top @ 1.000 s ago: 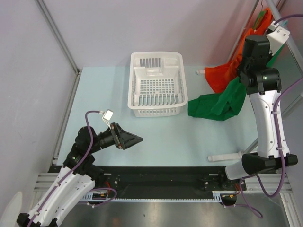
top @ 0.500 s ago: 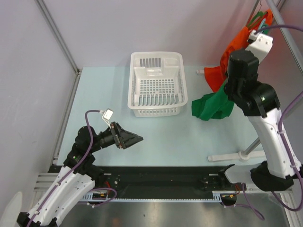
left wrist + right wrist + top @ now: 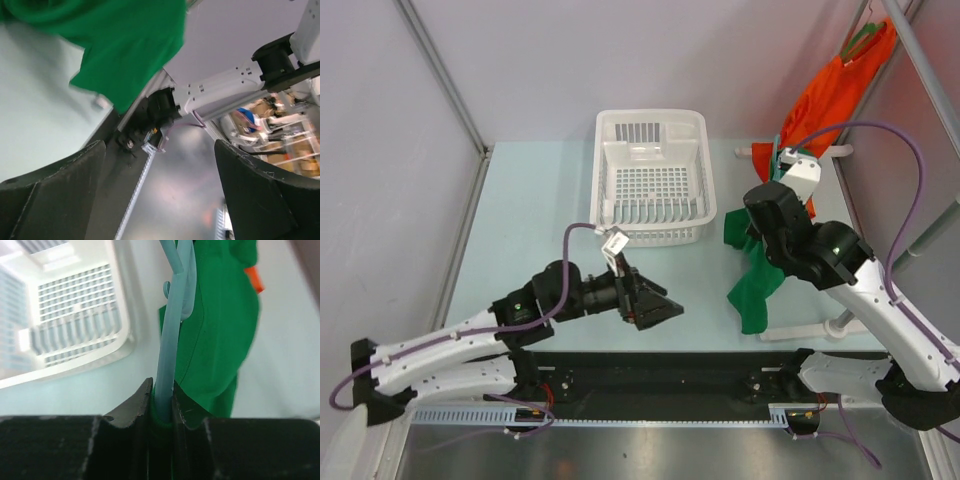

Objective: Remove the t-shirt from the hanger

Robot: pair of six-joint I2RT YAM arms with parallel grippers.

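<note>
The right tool [image 3: 161, 399] is pinching the pale blue plastic hanger [image 3: 170, 340]. The green fabric t-shirt [image 3: 755, 290] is dangling with it over the counter's [image 3: 540, 200] right side. The left tool [image 3: 665, 309] is hovering, spread wide.

Light-blue hanger [image 3: 170, 340] cut off at top; rest hidden in green t-shirt [image 3: 220, 340].

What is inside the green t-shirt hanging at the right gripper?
A light blue hanger: its upper part shows, clamped by the right gripper. The green t-shirt covers its arms.
</note>
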